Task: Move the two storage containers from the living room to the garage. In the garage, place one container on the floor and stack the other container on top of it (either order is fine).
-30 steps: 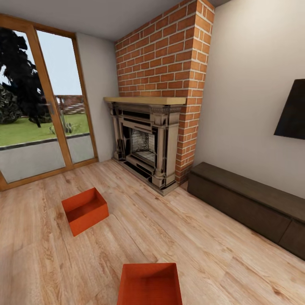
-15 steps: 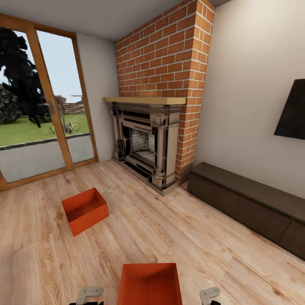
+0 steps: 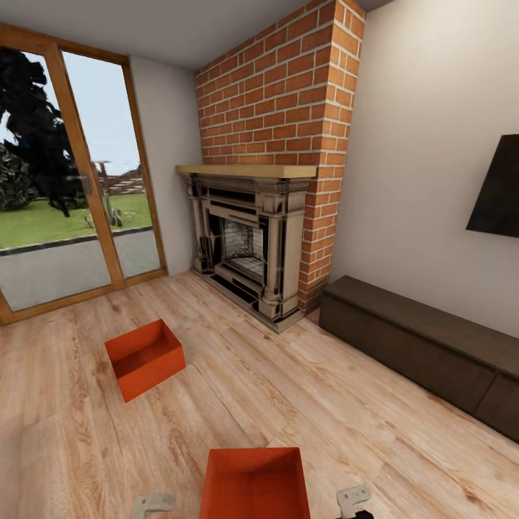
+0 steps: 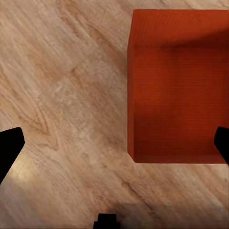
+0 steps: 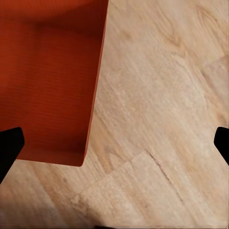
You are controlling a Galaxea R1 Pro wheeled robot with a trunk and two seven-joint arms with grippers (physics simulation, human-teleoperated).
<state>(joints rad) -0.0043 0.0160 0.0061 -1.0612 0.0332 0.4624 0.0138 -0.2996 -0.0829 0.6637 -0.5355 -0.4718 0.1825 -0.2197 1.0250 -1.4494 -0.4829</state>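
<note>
Two orange-red lidless storage containers rest on the living room's light wood plank floor. One container lies at the left, in front of the glass door. The nearer container is at the bottom middle of the head view, with the grey ends of my left arm and right arm on either side of it. My left gripper is open above the planks, beside the near container. My right gripper is open too, straddling that container's wall. Neither gripper holds anything.
A red brick fireplace stands straight ahead. A wood-framed glass door is at the left. A long dark low cabinet runs along the right wall under a dark wall screen. Open plank floor lies between the containers.
Both arm ends rose into the bottom of the head view beside the near container. Over the last half second the left one dipped slightly. The containers and the camera stayed put.
</note>
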